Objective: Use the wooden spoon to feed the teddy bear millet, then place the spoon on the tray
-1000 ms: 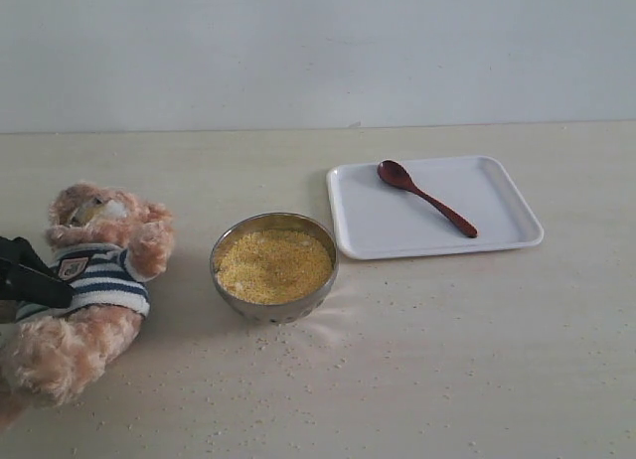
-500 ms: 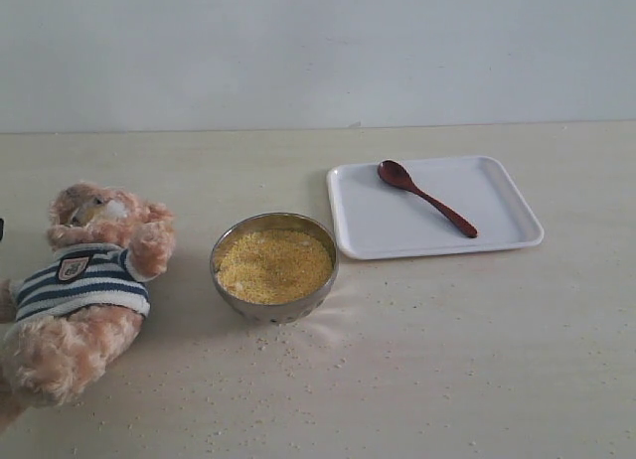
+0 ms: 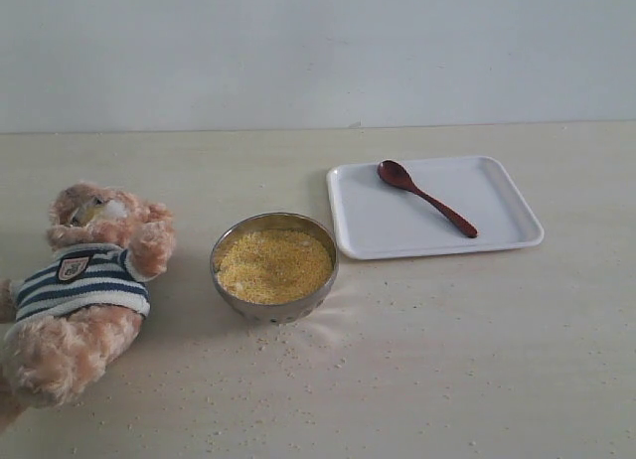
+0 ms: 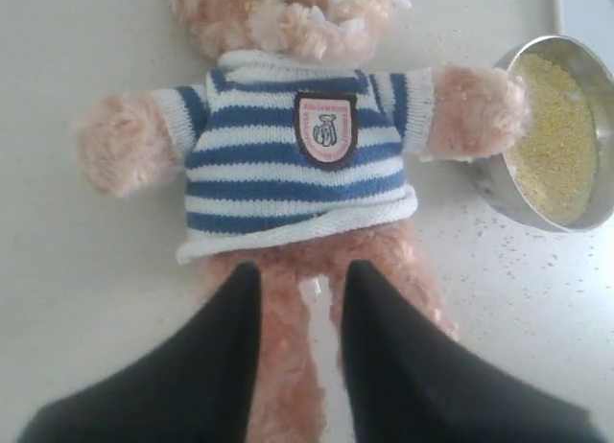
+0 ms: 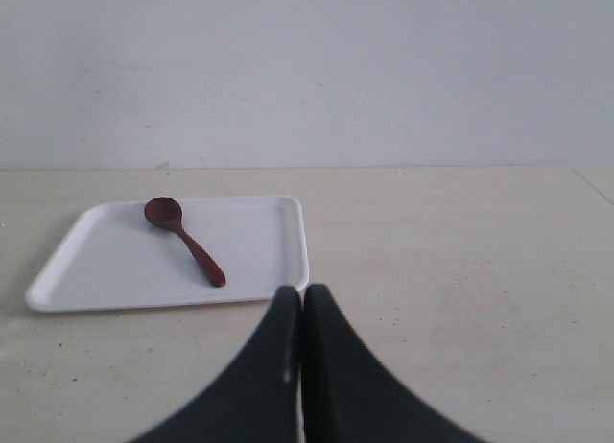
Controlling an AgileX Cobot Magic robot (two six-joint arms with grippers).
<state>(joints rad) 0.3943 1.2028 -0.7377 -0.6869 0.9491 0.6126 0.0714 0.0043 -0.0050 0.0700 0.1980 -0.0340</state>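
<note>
Finding the teddy bear (image 3: 84, 295) flat on its back at the left edge of the pale table (image 3: 447, 380), head toward the far wall. Fluffy light-brown plush, paler muzzle, knitted shirt in navy and white stripes with a small crest badge (image 4: 326, 128) at mid-chest. Arms spread to either side, one paw reaching toward the steel bowl (image 3: 273, 308) though apart from it in the exterior view.

Seeing the left gripper (image 4: 302, 270) above the bear's legs, black fingers set a narrow gap apart, fur showing between them, nothing gripped.

Placing the millet (image 3: 273, 265) in that round shiny bowl, near the middle of the table: fine yellow grain heaped almost to the rim, with loose grains (image 3: 328, 365) strewn over the tabletop in front.

Locating the wooden spoon (image 3: 427, 199) on the tray (image 3: 497, 196), behind and to the right of the bowl. Slim, dark reddish-brown, oval bowl end toward the tray's far left corner, long thin handle running diagonally toward its middle. Tray flat, white, rectangular, rounded corners, low raised rim.

Showing the right gripper (image 5: 301, 291) with fingers pressed together, holding nothing, high over bare table, facing the tray's corner.
</note>
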